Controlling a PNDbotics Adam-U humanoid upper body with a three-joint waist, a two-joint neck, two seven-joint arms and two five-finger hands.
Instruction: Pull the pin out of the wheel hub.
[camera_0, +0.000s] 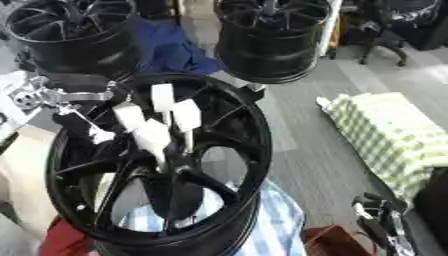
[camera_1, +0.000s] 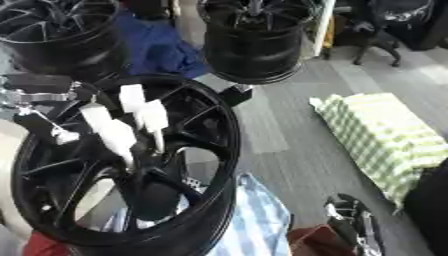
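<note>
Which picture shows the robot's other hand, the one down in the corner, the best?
The left eye view shows the right hand best: it sits well inside the lower right corner, beside the green checked cloth. The right eye view shows the same hand, but further left, with the bottom edge cutting part of it off.

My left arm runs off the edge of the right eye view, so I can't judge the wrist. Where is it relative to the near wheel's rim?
Observer: The left eye view shows the whole silver wrist. It sits just outside the rim at its upper left, and the left hand reaches in between the spokes.
Operator: Is there anything left of the wrist?
Observer: Yes, a pale shape at the picture's edge, beside the wrist. I cannot make out what it is.
</note>
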